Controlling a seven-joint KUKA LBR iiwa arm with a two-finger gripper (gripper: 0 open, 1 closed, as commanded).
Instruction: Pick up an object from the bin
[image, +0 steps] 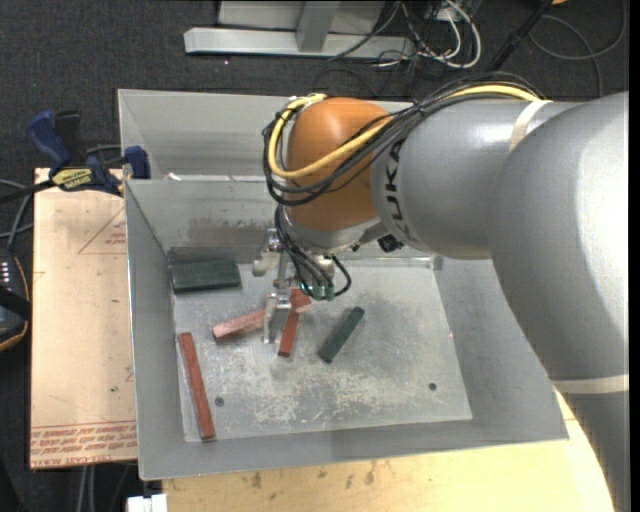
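Gripper low over two little sticks in the middle of the bin.
The gripper (281, 318) is down close to the floor of the grey bin (330, 400). A short red stick (288, 338) lies right by it, with its top end tucked under the gripper. A pink stick (240, 326) lies just to the left, tilted, and its right end is close to the gripper too. I cannot tell if the gripper is spread wide or squeezed tight, or if it has hold of a stick. A small dark green bar (341, 333) lies slanted just to the right of the red stick and does not touch it. A flat dark green block (205, 273) sits farther left, near the back wall. A long red stick (196, 386) lies by the left wall, well apart from the others. The big grey arm (500, 180) with its orange cover (325, 160) comes in from the right.
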